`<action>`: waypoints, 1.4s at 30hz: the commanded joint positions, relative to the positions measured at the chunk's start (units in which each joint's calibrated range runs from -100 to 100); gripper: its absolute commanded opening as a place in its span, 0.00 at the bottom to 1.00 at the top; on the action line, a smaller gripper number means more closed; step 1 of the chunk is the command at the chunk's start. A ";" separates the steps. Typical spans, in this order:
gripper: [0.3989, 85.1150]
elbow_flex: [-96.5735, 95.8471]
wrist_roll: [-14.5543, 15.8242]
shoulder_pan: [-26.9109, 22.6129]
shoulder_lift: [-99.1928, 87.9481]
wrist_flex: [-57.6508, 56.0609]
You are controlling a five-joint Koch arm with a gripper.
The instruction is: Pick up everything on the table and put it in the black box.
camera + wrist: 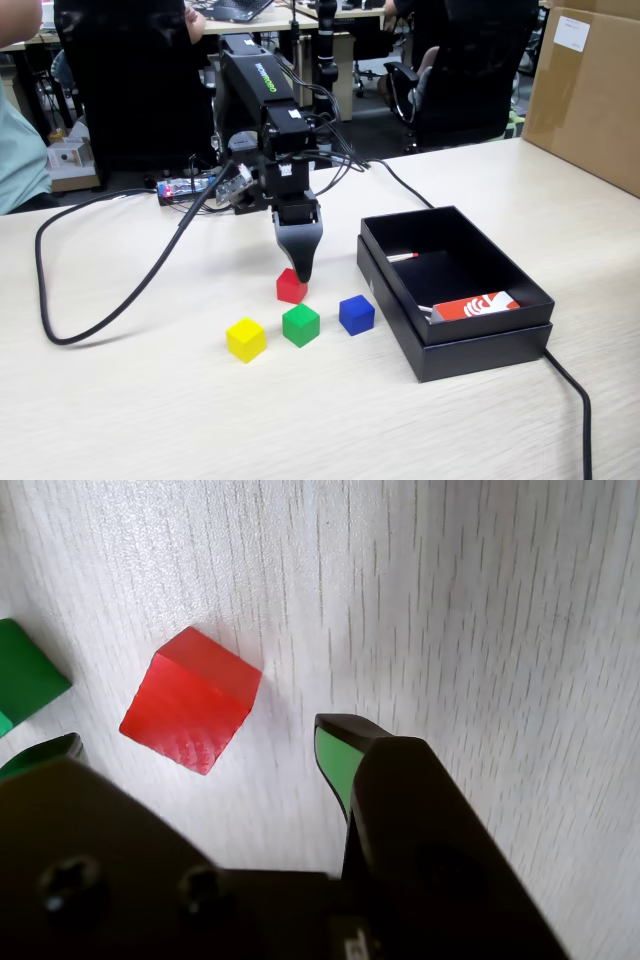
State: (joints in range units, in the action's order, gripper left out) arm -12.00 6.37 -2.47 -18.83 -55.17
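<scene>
Nothing's boxed yet: all four cubes sit on the table (150,420), box (470,345) holds only a card and another small item. Gripper (190,745) spread wide above the red cube (190,712).

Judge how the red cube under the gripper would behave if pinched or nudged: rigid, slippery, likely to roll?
The red cube looks solid with crisp edges, so probably rigid under a pinch. Its flat faces suggest it would slide rather than roll on the table. It sits rotated relative to the open gripper, so closing jaws may twist it first.
</scene>
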 commanded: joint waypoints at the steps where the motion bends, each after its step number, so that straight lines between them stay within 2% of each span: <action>1: 0.53 5.84 -0.54 0.59 1.57 -0.43; 6: 0.47 8.11 -0.98 1.32 5.35 -0.51; 12: 0.46 8.38 -1.17 1.81 7.99 -0.51; 15: 0.33 8.47 -1.12 2.10 8.45 -0.51; 16: 0.26 8.65 -1.12 2.20 8.45 -0.43; 18: 0.19 8.65 -1.12 2.25 8.22 -0.51; 26: 0.19 10.55 -1.07 2.00 0.99 -4.92; 29: 0.19 18.53 -0.34 -1.47 -11.17 -12.43; 33: 0.19 28.50 1.07 -5.62 -13.47 -15.20; 39: 0.19 40.29 3.47 -10.89 -2.22 -15.29; 42: 0.19 46.27 5.71 -12.99 12.01 -15.29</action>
State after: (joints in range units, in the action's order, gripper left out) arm 26.70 10.72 -14.29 -12.62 -70.50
